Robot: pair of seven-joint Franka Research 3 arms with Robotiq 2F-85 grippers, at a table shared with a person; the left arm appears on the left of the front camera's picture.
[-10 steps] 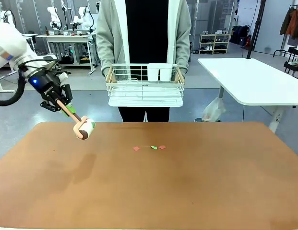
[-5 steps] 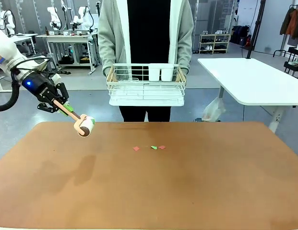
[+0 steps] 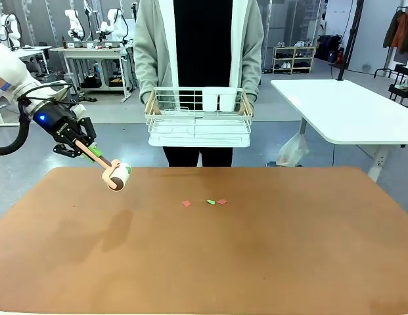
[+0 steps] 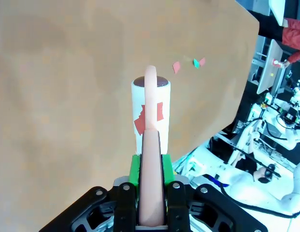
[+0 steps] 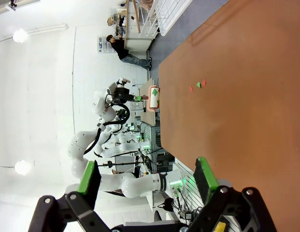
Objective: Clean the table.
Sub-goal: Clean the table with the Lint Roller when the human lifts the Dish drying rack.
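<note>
Left gripper (image 3: 85, 149), pinching a lint roller (image 3: 116, 176) by its handle, has barely shifted, hovering above the terracotta desk's (image 3: 289, 262) ten o'clock corner, so three paper scraps (image 3: 210, 202) near centre remain unswept

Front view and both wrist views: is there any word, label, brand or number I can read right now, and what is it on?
No text can be read in any view.
Lint roller: red scraps stuck on it, no print.
Left gripper, shut on the roller: any marking on its black body is too small to read.
Right gripper: yellow patch at its base, too blurred to read.
Table: no markings.
</note>
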